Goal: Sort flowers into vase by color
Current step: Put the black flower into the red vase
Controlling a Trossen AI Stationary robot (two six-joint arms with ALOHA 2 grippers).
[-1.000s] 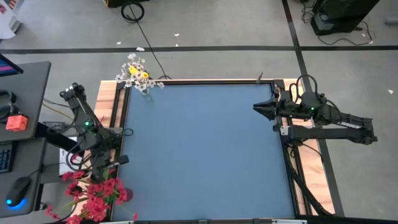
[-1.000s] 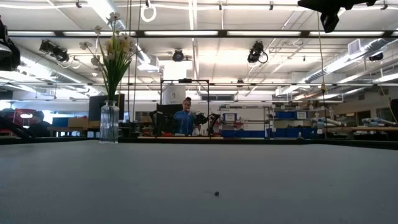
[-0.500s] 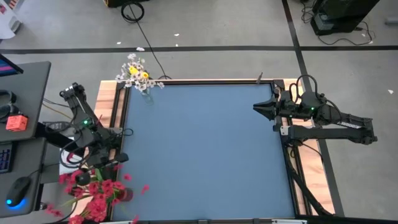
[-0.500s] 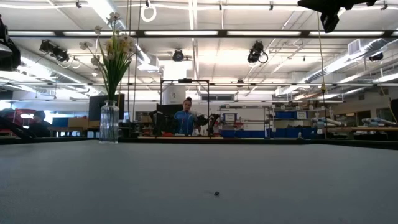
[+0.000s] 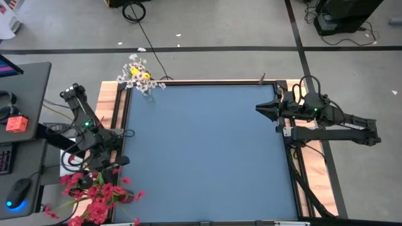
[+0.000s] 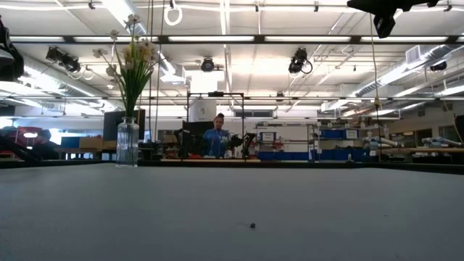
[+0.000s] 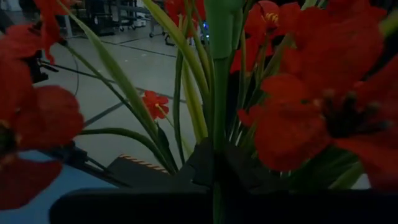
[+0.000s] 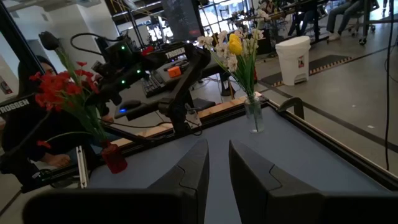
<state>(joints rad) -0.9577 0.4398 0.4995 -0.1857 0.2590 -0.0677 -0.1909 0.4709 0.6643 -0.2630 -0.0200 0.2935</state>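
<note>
The red flowers (image 5: 94,198) carry bright red blossoms on green stems above a dark red vase (image 8: 114,158). The yellow and white flowers (image 5: 138,72) show yellow buds among small white blossoms, on green stems in a clear glass vase (image 6: 127,143). The surface (image 5: 207,150) is plain slate blue, edged by a pale wooden frame (image 5: 109,103), and both arms are black.

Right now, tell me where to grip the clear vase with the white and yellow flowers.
Grip the clear vase on its ribbed body, below the stems, coming in level from the table's open side. It stands upright at the far left corner, and the spreading white and yellow flowers block a top approach.
</note>
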